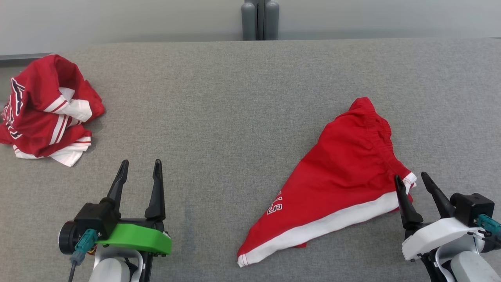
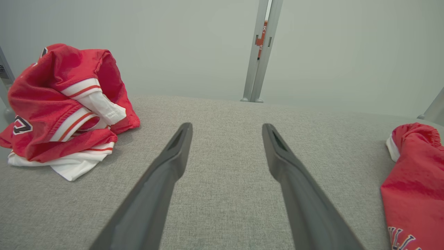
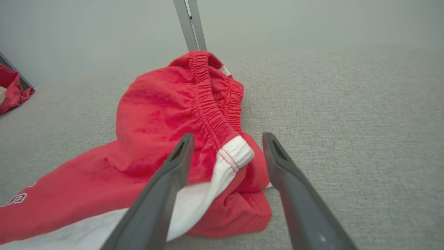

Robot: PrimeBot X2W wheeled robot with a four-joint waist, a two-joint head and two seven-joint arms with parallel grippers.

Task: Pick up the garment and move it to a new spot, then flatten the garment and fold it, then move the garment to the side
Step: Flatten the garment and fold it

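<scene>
Red shorts lying crumpled on right of grey counter, looking light, limp, slightly slippery. Right gripper standing released, straddling white-trimmed waistband corner, likely best hold. Left gripper hovering released over bare counter.

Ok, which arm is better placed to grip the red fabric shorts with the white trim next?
Right. The right gripper stands open, its fingers either side of the white-trimmed corner of the red shorts. The left gripper, also open, sits over bare grey table, apart from them.
</scene>
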